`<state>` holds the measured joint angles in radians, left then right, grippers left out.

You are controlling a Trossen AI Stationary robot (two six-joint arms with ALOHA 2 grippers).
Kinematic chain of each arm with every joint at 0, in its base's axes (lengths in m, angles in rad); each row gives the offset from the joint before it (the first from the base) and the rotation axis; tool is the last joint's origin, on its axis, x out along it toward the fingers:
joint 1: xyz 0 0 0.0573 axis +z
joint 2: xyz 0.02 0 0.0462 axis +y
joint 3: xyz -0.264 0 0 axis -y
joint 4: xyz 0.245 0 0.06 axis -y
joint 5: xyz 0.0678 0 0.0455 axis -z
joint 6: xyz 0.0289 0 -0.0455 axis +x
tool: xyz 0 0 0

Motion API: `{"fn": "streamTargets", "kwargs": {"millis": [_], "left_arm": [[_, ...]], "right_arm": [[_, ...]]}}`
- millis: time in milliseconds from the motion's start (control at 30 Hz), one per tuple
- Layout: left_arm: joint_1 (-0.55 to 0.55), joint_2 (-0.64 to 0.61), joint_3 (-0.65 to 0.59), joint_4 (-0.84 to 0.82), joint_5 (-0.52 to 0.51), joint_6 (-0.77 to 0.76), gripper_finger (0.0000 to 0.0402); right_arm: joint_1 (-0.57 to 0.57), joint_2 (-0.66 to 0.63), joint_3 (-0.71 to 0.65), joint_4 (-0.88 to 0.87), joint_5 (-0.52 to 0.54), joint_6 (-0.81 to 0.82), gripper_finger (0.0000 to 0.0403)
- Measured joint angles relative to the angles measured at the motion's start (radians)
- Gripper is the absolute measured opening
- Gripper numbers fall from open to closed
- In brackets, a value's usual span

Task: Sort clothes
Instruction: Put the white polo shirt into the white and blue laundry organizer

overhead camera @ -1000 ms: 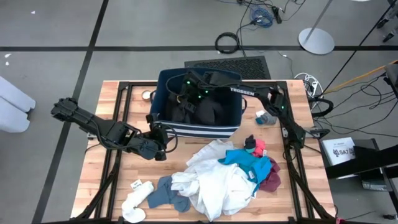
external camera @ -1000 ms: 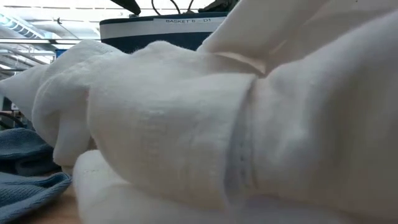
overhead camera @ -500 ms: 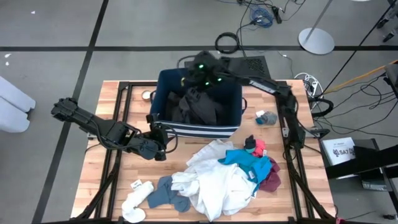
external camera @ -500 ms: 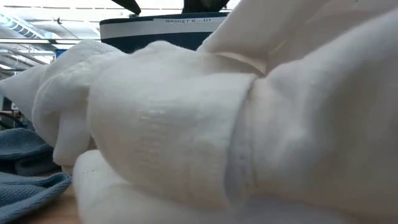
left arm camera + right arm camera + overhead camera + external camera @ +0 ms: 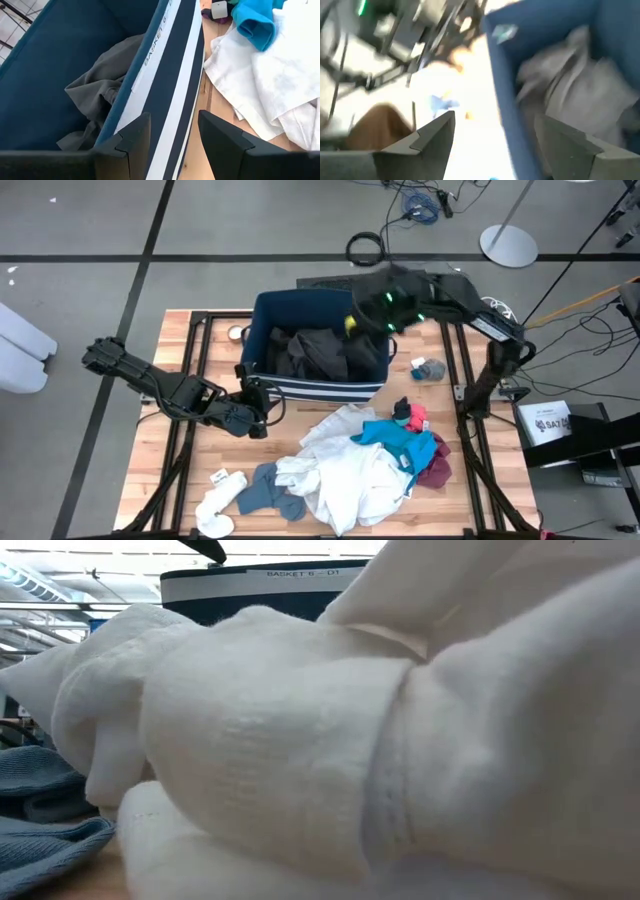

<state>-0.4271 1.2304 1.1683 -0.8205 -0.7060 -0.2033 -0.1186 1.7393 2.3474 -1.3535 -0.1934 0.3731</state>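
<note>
Nearest the low camera, a thick white ribbed sock [image 5: 300, 760] fills the view, a grey-blue knit sock [image 5: 40, 810] beside it. Toward the navy bin [image 5: 320, 385] from there, a crumpled white garment [image 5: 345, 465] spreads on the wooden desk [image 5: 200, 470], with a teal-blue piece [image 5: 400, 438], a maroon piece [image 5: 437, 468] and a red-pink sock [image 5: 416, 416] on its far side. The left gripper [image 5: 172, 135] sits at the bin's striped front wall, fingers apart, holding nothing. Inside the bin lies a rumpled dark grey garment [image 5: 320, 352]. The right gripper [image 5: 495, 145] hovers over the bin's far right corner, fingers wide apart, empty.
</note>
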Motion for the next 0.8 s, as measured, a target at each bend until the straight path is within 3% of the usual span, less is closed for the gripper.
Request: {"fn": "streamTargets", "kwargs": {"millis": [67,200,300,467,633,800], "left_arm": [[0.0,0.0,0.0,0.002,0.015,-0.005,0.0176],[-0.001,0.0,0.0,0.006,0.075,-0.03,0.0176],[-0.001,0.0,0.0,0.033,0.123,-0.064,0.0176],[-0.001,0.007,0.0,0.146,0.216,-0.078,0.0176],[-0.03,0.052,0.0,0.26,0.296,-0.07,0.0176],[-0.076,0.135,0.0,0.306,0.335,-0.008,0.0176]], "right_arm": [[0.098,-0.015,0.0,-0.072,0.066,0.046,0.0263],[0.336,-0.011,-0.002,-0.182,0.296,0.187,0.0263],[0.512,0.005,-0.041,-0.195,0.459,0.31,0.0263],[0.748,0.054,-0.171,-0.145,0.617,0.499,0.0263],[0.884,0.109,-0.37,0.021,0.705,0.653,0.0263],[0.943,0.158,-0.594,0.405,0.701,0.69,0.0263]]}}
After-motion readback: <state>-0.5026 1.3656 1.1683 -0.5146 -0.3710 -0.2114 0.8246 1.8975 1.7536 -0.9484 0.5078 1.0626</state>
